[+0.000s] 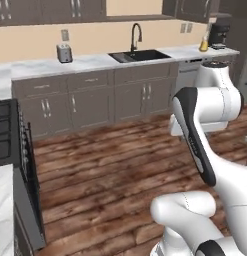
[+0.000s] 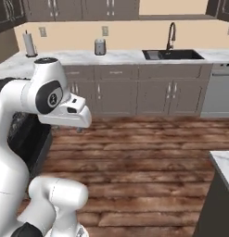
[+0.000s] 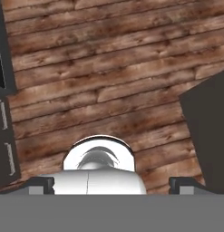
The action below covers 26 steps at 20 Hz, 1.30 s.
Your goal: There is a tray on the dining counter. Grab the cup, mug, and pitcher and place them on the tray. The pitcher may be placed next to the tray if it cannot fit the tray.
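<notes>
The amber-yellow conical pitcher [image 1: 204, 44] stands upright on the far white marble worktop [image 1: 95, 62]. It is just beside a black coffee machine [image 1: 219, 34] and well to the right of the black sink [image 1: 140, 55]. A corner of the white marble dining counter [image 2: 221, 159], on its grey-brown base, is at the right. The two-finger gripper [image 3: 112, 186] looks down on the brown wooden plank floor [image 3: 109, 68]; its dark fingertips [image 3: 41, 185] stand wide apart and hold nothing.
</notes>
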Tool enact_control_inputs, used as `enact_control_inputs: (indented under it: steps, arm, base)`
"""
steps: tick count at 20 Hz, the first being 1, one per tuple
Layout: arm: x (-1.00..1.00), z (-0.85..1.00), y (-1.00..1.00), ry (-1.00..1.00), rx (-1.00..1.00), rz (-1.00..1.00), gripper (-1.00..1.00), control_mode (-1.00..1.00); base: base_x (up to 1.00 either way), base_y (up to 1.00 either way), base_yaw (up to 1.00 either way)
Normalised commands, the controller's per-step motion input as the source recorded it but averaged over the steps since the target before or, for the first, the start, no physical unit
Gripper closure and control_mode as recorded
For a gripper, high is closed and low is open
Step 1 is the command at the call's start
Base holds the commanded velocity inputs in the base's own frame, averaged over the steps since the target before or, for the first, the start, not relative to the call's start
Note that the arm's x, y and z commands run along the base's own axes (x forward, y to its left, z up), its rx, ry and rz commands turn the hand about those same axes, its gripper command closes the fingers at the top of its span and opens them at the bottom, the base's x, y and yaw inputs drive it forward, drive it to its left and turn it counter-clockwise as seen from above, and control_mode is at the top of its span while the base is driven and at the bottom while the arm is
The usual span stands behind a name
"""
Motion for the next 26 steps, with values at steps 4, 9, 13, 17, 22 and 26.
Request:
enact_control_inputs:
  steps: [4,9,13,17,22,26]
  arm:
    - [0.0,0.0,0.0,0.0,0.0,0.0,-1.0,1.0]
    - [0.0,0.0,0.0,0.0,0.0,0.0,-1.0,1.0]
    - [0.0,0.0,0.0,0.0,0.0,0.0,-1.0,1.0]
    - [0.0,0.0,0.0,0.0,0.0,0.0,-1.0,1.0]
    - [0.0,0.0,0.0,0.0,0.0,0.0,-1.0,1.0]
    - [0.0,0.0,0.0,0.0,0.0,0.0,-1.0,1.0]
  base:
    - [0.59,0.12,-0.4]
    - [0.81,0.17,-0.34]
    - [0.85,0.24,-0.36]
    - [0.81,0.26,-0.37]
    - [0.54,0.22,-0.51]
    - [0.47,0.26,-0.57]
